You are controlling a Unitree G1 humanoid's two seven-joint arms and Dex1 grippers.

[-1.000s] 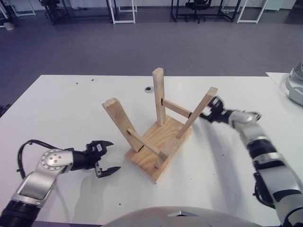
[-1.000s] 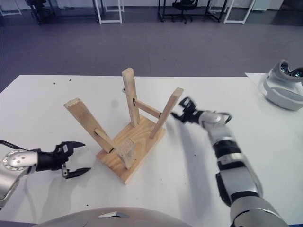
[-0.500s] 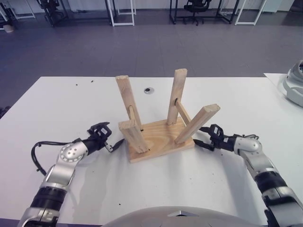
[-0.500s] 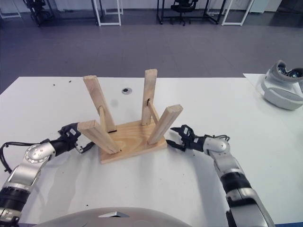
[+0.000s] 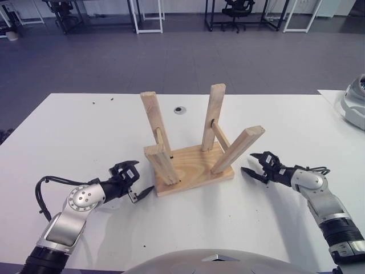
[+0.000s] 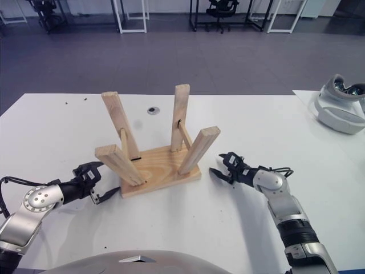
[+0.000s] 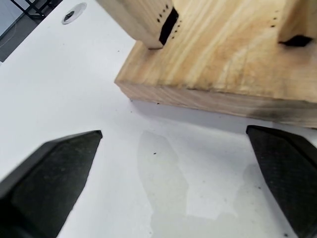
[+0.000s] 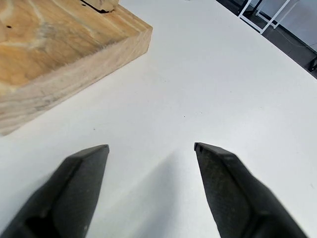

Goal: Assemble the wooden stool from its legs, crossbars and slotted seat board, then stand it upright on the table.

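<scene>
White table [image 5: 85, 125] carries the pale wooden stool [image 5: 195, 164] upside down; left gripper [image 5: 142, 177] and right gripper [image 5: 247, 162] are beside it, fingers spread.

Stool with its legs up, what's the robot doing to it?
The stool is put together but sits upside down on the table, seat flat, legs pointing up. The left gripper and right gripper hang open at either side of the seat, holding nothing. It is not yet stood upright.

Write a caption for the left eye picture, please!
Upside-down wooden stool rests seat-down on the white table, flanked by the open left gripper and open right gripper.
</scene>
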